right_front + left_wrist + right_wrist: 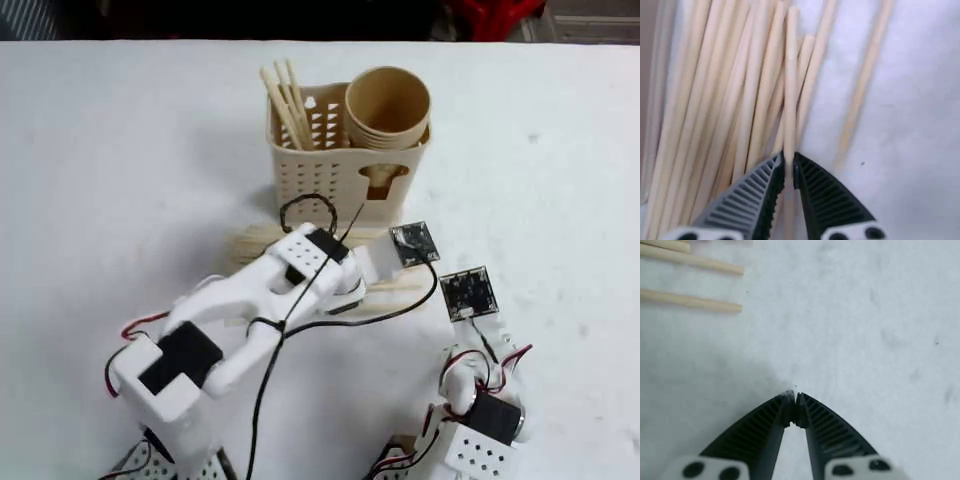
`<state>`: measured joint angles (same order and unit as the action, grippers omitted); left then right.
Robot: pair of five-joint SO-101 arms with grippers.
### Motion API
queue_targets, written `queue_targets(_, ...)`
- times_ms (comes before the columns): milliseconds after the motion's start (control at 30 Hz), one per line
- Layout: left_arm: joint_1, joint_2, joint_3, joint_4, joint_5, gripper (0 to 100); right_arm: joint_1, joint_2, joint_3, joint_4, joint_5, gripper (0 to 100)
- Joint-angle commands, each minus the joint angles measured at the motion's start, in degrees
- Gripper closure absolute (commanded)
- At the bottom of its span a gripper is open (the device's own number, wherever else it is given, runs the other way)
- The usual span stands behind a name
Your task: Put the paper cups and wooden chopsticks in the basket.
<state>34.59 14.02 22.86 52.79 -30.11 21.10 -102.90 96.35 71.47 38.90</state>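
Six o'clock of cream perforated plastic basket [300,170]: left gripper [788,167] pinches one pale wooden chopstick [790,75] for lifting; right gripper [793,400] closed, empty.

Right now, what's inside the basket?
A stack of paper cups and a few wooden chopsticks standing beside them. The basket wall hides their lower ends and the bottom.
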Motion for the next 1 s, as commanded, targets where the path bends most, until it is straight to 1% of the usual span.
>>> queue_targets(0, 0.2, -1.5, -1.2, 0.4, -0.4, 98, 0.5, -0.3, 0.4, -0.5, 0.4, 98.1)
queue_targets(167, 0.0, -10.0, 3.6, 0.4, -0.4, 98, 0.5, -0.3, 0.4, -0.5, 0.4, 98.1)
queue_targets(567, 0.0, -38.7, 16.7, 0.0, 0.1, 98, 0.5, -0.3, 0.4, -0.5, 0.4, 98.1)
queue_targets(633, -0.9, -43.7, 17.9, 0.0, 0.4, 98, 0.5, -0.3, 0.4, -0.5, 0.4, 98.1)
queue_targets(767, -5.0, -53.7, 18.5, -0.3, 5.1, 98, 0.5, -0.3, 0.4, -0.5, 0.4, 98.1)
queue_targets(900, -8.4, -61.7, 18.2, -6.2, 11.1, 98, 0.5, -0.3, 0.4, -0.5, 0.4, 98.1)
queue_targets(967, -8.8, -64.7, 18.0, -10.7, 13.4, 98, 0.5, -0.3, 0.4, -0.5, 0.4, 98.1)
